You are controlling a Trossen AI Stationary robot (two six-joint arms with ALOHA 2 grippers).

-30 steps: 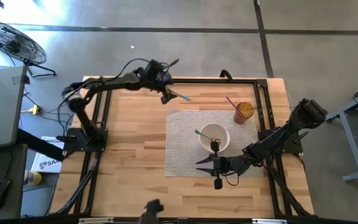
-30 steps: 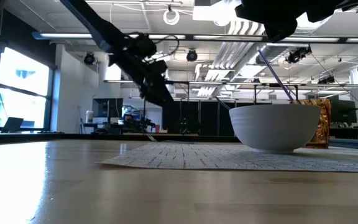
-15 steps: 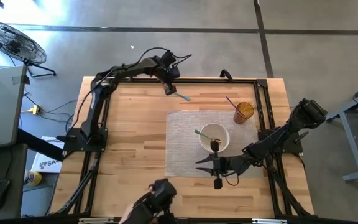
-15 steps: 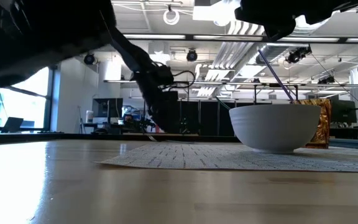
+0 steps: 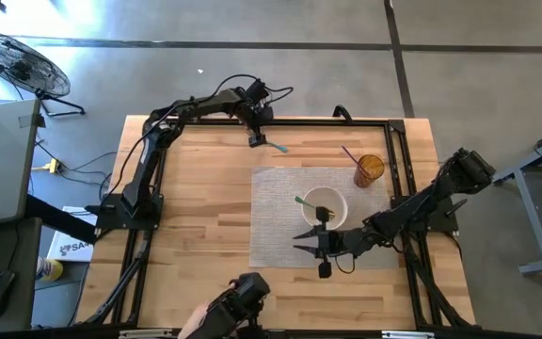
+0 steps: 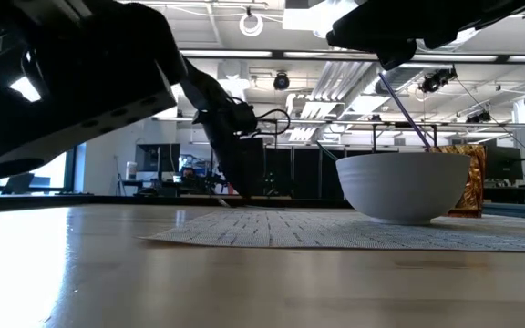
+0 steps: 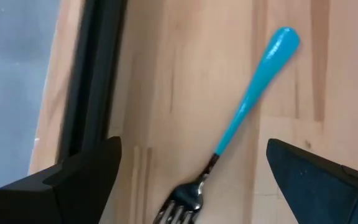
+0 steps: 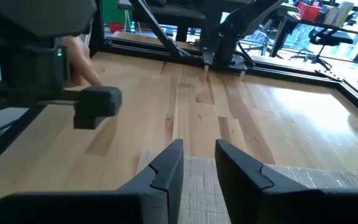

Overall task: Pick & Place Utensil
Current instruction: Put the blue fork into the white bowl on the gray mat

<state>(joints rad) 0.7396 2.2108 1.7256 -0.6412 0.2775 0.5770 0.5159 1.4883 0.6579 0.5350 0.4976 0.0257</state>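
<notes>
A white bowl (image 5: 325, 206) and amber cup (image 5: 369, 170) sit on the placemat (image 5: 280, 221). The blue-handled fork (image 7: 241, 118) lies on wood beneath the left gripper (image 5: 255, 138) — fingers spread. The right gripper (image 5: 314, 242) — fingers nearly together, empty — has edged closer to the bowl.

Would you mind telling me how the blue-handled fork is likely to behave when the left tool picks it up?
The fork looks stiff and light, with a thin smooth handle, so it may slip or pivot between the open left tool. It lies flat on bare wood, leaving little to get under. Its flat shape should stop it rolling.
</notes>
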